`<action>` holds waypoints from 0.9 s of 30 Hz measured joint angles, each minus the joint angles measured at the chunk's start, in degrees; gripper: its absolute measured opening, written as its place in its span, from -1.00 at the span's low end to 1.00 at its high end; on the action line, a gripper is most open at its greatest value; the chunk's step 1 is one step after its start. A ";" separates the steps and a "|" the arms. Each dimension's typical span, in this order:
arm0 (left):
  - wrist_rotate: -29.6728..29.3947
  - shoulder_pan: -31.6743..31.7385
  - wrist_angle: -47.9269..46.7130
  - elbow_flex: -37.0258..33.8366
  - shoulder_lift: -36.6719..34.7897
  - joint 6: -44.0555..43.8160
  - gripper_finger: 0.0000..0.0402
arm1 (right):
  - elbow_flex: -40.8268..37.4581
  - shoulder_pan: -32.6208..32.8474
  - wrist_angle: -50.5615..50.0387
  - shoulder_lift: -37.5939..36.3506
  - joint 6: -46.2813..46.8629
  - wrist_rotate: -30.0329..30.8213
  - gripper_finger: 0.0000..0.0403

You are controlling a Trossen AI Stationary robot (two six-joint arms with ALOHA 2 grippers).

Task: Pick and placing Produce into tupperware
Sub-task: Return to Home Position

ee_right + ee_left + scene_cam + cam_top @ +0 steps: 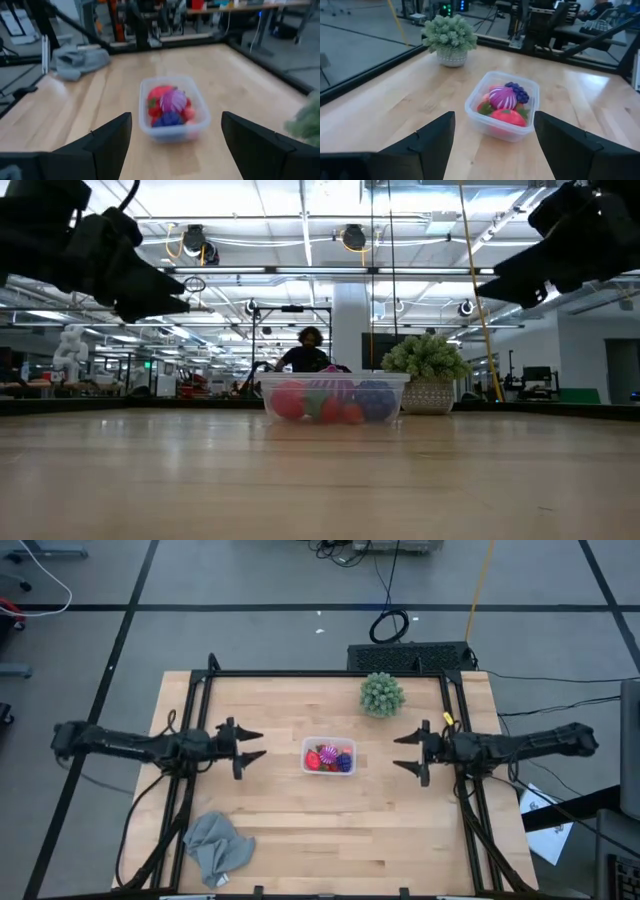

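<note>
Two grippers from above, left gripper and right gripper, jaws apart, well clear either side of the tupperware at the table centre, produce inside. Low down: both raised, bare wood in front. Wrists: free wood around its rim.

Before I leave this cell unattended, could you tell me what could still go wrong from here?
1. The produce is piled up to about the rim of the tupperware; a bump might spill a piece.
2. The left gripper and right gripper, both open, point at it from either side; any forward slip could shove it.
</note>
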 joint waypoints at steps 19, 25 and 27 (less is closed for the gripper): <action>18.88 9.84 -17.82 2.70 -20.56 3.94 0.38 | -0.06 -10.49 -12.57 -21.21 -3.29 -8.79 0.49; 12.51 3.22 -13.52 -3.21 -27.96 5.68 0.38 | -1.51 -10.49 -11.50 -21.78 -2.85 -8.81 0.49; 10.75 1.59 -13.08 -4.81 -29.86 5.82 0.38 | -2.54 -10.49 -8.79 -21.78 -3.48 -8.81 0.49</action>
